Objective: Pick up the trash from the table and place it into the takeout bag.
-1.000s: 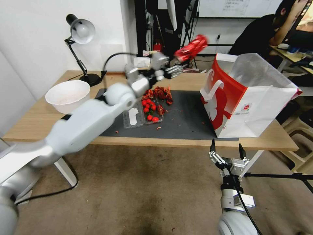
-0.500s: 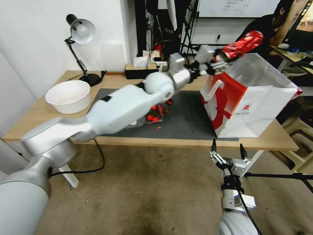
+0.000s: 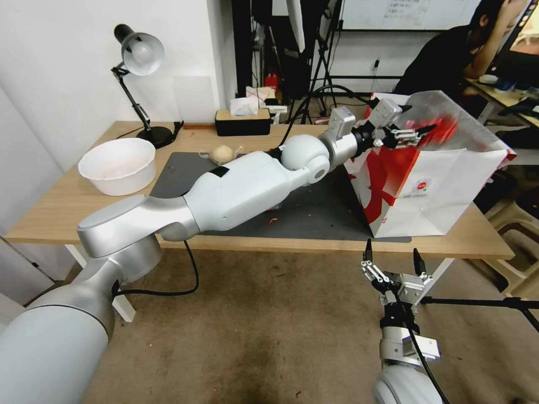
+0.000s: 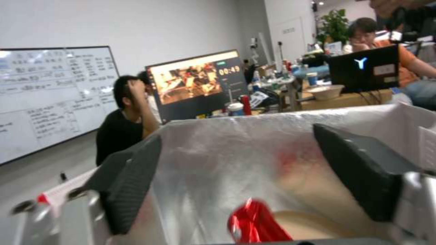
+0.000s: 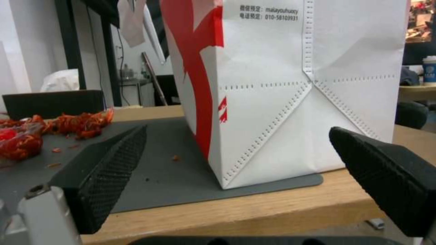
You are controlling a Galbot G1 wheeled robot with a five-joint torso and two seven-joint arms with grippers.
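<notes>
My left arm reaches across the table [image 3: 56, 207], and my left gripper [image 3: 418, 118] hangs open over the mouth of the takeout bag [image 3: 449, 185]. A crumpled red wrapper [image 3: 443, 126] shows as a red blur just past its fingertips, free of them, against the bag's silver lining. In the left wrist view the open left gripper [image 4: 236, 136] points about level across the bag's mouth, with the red wrapper [image 4: 254, 224] below it. A beige wad [image 3: 223, 152] lies at the back of the dark mat [image 3: 320, 216]. My right gripper [image 3: 393, 261] waits open below the table's front edge, facing the bag [image 5: 295, 85].
A white bowl [image 3: 118, 164] stands at the table's left, a desk lamp [image 3: 137, 56] and a black tissue box [image 3: 244, 120] along the back edge. Red scraps [image 5: 68, 124] lie on the mat [image 5: 159, 177] beside the bag. A tripod leg [image 3: 483, 303] runs at the right.
My left arm swung right with the red wrapper, from above the mat to over the bag. Its gripper has opened and the wrapper is loose inside the bag's mouth. The right arm stayed still.
</notes>
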